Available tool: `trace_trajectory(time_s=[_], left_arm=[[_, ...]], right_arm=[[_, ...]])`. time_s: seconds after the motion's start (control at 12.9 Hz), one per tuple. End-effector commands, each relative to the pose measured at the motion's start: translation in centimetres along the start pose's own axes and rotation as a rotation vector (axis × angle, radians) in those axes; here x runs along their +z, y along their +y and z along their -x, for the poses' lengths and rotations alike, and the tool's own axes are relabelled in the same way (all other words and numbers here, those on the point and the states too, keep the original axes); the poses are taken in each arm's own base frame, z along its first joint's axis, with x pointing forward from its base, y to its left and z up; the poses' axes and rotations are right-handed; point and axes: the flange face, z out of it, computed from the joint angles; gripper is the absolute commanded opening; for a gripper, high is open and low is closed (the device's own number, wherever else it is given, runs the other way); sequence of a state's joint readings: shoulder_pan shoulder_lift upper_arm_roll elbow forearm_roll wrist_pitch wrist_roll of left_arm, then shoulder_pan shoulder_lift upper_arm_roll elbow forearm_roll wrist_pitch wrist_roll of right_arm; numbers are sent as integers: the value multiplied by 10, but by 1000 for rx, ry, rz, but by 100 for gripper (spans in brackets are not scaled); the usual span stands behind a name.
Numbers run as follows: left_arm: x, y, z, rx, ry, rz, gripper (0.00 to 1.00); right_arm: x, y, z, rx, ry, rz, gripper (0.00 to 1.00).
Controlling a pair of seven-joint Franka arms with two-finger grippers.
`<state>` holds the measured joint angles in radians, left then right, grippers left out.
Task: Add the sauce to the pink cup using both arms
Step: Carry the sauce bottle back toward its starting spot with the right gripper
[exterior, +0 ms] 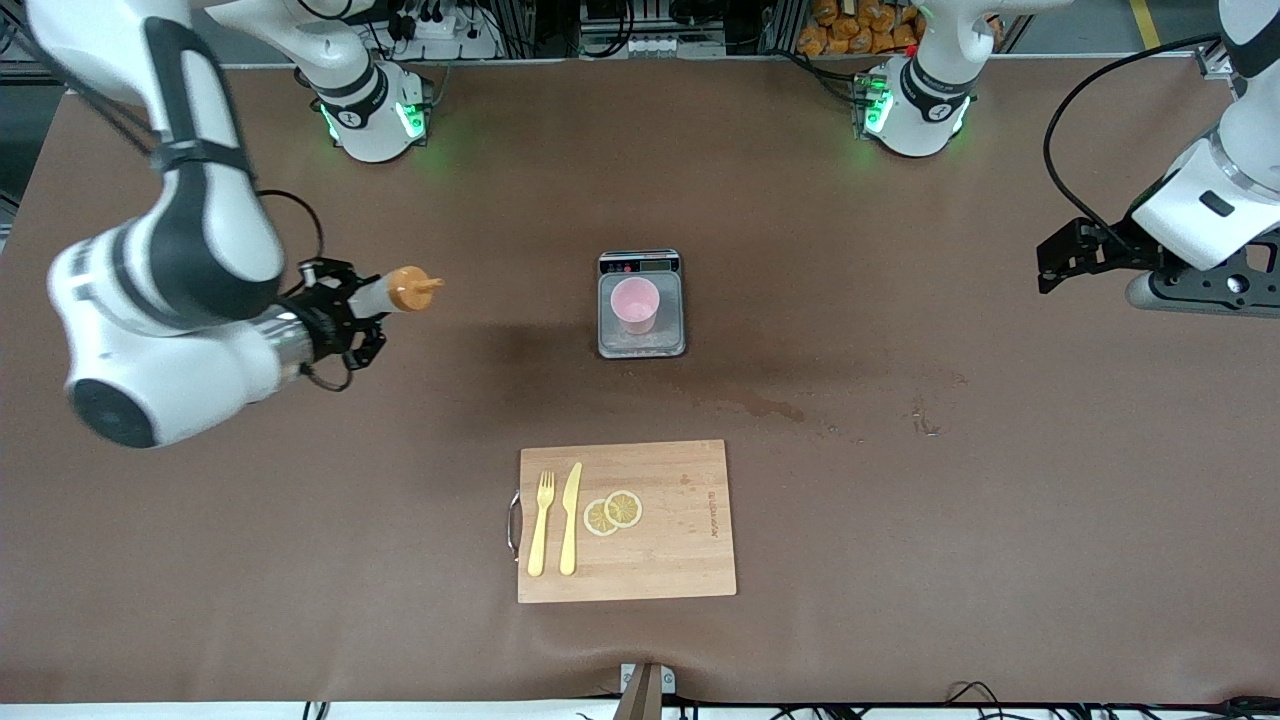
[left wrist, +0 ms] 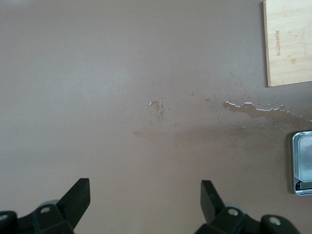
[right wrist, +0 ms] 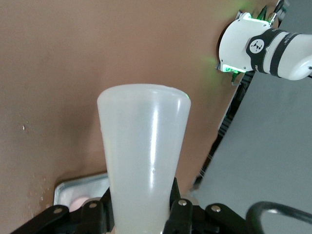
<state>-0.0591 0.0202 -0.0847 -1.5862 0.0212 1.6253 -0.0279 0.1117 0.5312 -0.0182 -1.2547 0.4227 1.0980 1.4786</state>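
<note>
So the front view gives us the pink cup (exterior: 635,304) sitting on the little scale (exterior: 641,345) mid-desk (exterior: 900,520), nothing visible inside it. Our right tool (exterior: 345,318) grips the sauce (exterior: 398,292) sideways over the desk toward the right arm's end. The left wrist view shows our left tool (left wrist: 145,197) spread wide over a wet patch (left wrist: 253,107).

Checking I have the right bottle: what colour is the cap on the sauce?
Orange, on the sauce held by the right tool; clearest in the front view.
</note>
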Motion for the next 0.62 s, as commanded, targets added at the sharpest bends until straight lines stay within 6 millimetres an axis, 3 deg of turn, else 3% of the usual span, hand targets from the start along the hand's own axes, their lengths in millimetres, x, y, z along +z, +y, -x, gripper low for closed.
trace_trajectory(time_s=[0.0, 0.31, 0.54], left_arm=[[-4, 0, 21, -6, -3, 15, 100], [-10, -7, 32, -25, 9, 16, 100], [-13, -6, 32, -49, 17, 16, 100]], right_arm=[[-23, 29, -40, -110, -109, -8, 43], [-31, 53, -136, -255, -318, -62, 44], [-21, 64, -212, -343, -440, -117, 45]])
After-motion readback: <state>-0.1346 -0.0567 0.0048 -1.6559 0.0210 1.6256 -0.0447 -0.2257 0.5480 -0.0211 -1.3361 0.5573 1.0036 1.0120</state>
